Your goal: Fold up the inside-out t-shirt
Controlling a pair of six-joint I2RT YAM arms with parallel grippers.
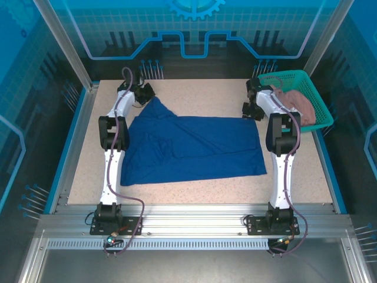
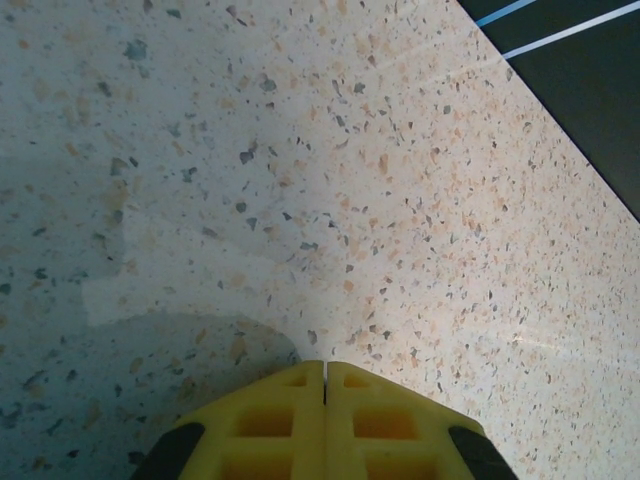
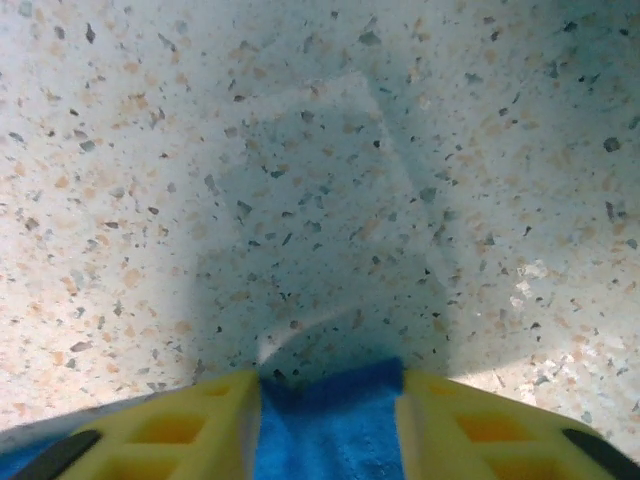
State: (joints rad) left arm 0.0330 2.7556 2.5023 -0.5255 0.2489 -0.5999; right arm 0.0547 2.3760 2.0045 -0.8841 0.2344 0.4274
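The speckled worktop (image 1: pixel 194 191) carries the blue shirt (image 1: pixel 194 147), which lies spread across its middle, mostly flat with soft creases. The near hem runs along the side towards the arm bases, and one far corner is drawn up into a peak towards the far left. At the far right corner of the worktop sits a teal mesh basket (image 1: pixel 318 103), and a pinkish-beige garment (image 1: pixel 297 100) is bunched inside it, well apart from the shirt. The right end effector (image 1: pixel 248 110) is low at the shirt's far right corner, just beside the basket. From the right wrist, this end effector (image 3: pixel 330 380) has its yellow fingers (image 3: pixel 200 420) drawn in to a moderate gap, and a bunch of blue shirt (image 3: pixel 325 430) fills that gap from one finger to the other, and it is closing on the cloth, with bare worktop beyond the tips. The left end effector (image 1: pixel 143 94) is at the far left, just beside the raised peak of the shirt. From the left wrist, this end effector (image 2: pixel 325 385) has its fingers pressed fully together, leaving only a thin seam between them, with bare worktop beyond. Whether any cloth is pinched between or below them cannot be told.
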